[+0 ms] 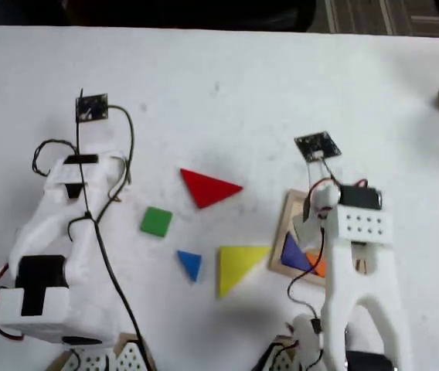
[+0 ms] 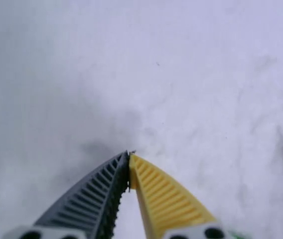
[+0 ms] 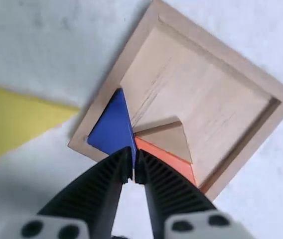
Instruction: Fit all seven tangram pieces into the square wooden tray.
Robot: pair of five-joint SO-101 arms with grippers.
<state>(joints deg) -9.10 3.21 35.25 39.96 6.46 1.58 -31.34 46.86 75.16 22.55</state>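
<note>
Lying before right gripper (image 3: 133,170), blue piece (image 3: 112,132), tray (image 3: 221,54)

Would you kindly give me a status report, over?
Left gripper shut. Right gripper shut above tray. Blue piece, orange piece in; yellow triangle nearest outside. No obstruction.

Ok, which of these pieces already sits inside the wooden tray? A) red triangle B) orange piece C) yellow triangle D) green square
B: the orange piece lies inside the tray in the right wrist view, while the red triangle, green square and yellow triangle lie out on the table.
</note>
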